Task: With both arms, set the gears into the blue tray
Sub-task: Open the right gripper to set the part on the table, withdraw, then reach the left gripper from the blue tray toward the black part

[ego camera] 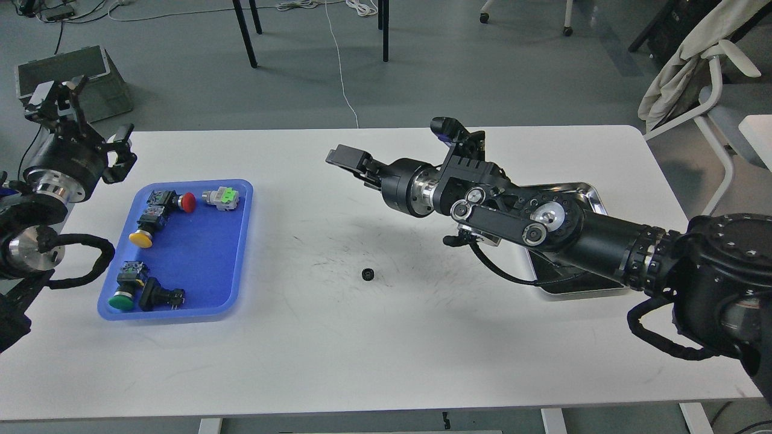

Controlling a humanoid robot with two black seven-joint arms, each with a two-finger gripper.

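Left claw (90, 129) raised past desk's left edge, fingers spread, nothing in it. Blue tray (238, 241) on left part of white desk (386, 337), carrying push-buttons: red-capped (188, 202), yellow-capped (140, 238), green-capped (122, 300), plus others. One gear (367, 274) lies flat on bare desk at centre, well apart from tray. Right claw (347, 160) hovers above, behind gear; cannot tell whether released or clenched. Steel tray (594, 199) under right arm.
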